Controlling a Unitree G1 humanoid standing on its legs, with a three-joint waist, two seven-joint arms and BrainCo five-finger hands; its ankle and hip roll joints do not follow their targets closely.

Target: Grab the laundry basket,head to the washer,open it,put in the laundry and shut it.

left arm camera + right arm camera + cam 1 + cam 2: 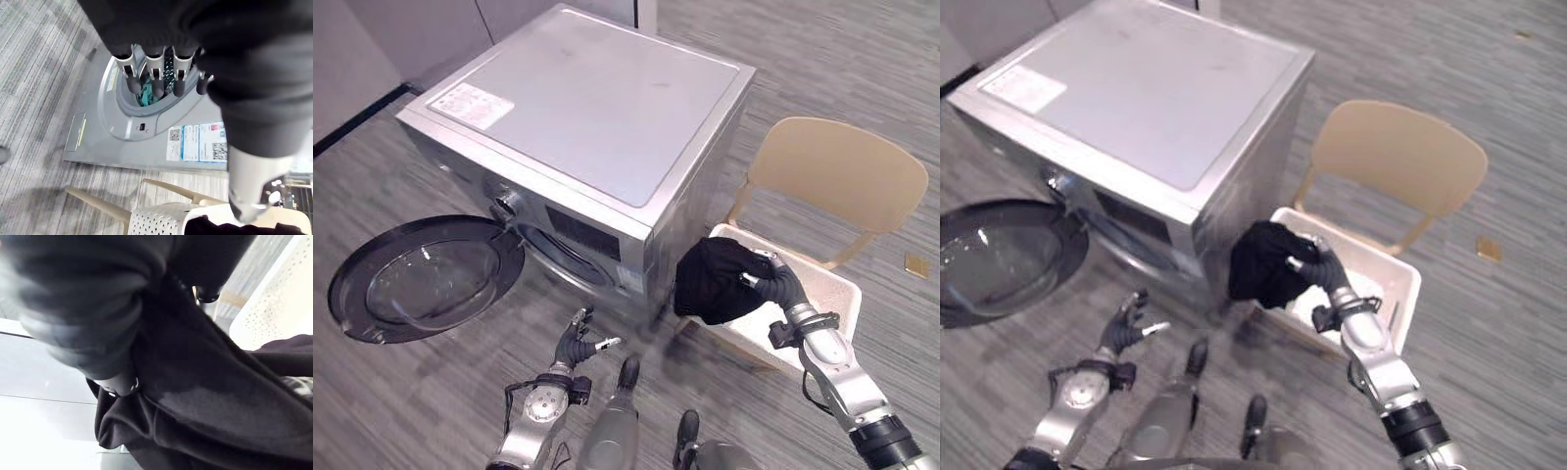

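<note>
My right hand [775, 279] clutches a crumpled black garment [713, 279], lifted over the white perforated laundry basket [822, 294] on a tan chair [837, 176] beside the silver washer [597, 127]. The washer's round door [426, 279] hangs open. My left hand [578, 343] hovers empty, fingers loosely spread, above grey striped carpet [401, 411].

Both arms were silver-grey metal, the left arm [533, 419] at the lower left of the frame, the right arm [847, 382] at the lower right. Each hand, left hand [576, 343] and right hand [773, 279], wore a dark ribbed cover, with silver, dark-tipped fingers [154, 73]; the right forearm seemed to end in a black band.
</note>
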